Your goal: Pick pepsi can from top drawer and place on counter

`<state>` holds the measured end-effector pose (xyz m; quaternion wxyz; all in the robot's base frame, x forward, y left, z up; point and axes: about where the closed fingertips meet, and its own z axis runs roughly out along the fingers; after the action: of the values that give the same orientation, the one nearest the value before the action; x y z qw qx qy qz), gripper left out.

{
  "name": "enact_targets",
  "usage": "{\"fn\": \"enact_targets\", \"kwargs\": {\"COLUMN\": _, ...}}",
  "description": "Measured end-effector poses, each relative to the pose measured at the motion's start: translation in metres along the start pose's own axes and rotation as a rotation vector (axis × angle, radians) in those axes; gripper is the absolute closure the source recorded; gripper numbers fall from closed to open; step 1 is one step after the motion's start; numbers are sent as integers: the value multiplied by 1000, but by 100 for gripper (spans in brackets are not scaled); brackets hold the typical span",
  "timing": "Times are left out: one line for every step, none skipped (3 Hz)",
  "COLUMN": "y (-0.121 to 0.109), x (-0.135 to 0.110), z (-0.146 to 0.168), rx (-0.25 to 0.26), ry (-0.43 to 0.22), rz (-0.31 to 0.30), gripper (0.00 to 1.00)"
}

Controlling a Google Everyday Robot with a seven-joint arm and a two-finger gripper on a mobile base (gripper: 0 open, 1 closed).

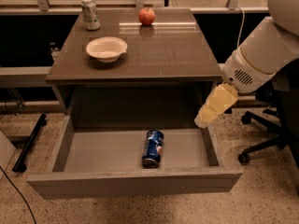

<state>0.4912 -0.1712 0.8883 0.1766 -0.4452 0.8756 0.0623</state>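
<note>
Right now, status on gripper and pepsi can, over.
Gripper over top drawer right wall, off pepsi can. Can on its side mid-drawer. Bowl, apple, silver can on counter, not blocking.

The top drawer (135,183) is seen open below & in front of the counter (159,55), w/ the pepsi can (153,148) laid on its side in it, approx. mid-width, near the front wall & well apart from both side walls. On the counter, a bowl (106,48) is set left of centre, a second can (90,14) is stood upright at the back-left, & an apple (146,16) is placed at the back edge, approx. mid-width. The gripper (205,115) is held at the drawer's right side, above its right wall near the back, below the counter's front-right corner; a chair (266,125) is seen further right on the floor.
</note>
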Motion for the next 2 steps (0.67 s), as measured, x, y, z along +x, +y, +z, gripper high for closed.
{"fn": "enact_targets", "kwargs": {"y": 1, "x": -2, "z": 18, "rx": -32, "ry": 2, "rz": 26, "gripper": 0}}
{"fn": "enact_targets", "kwargs": {"y": 1, "x": -2, "z": 20, "rx": -36, "ry": 3, "rz": 29, "gripper": 0}}
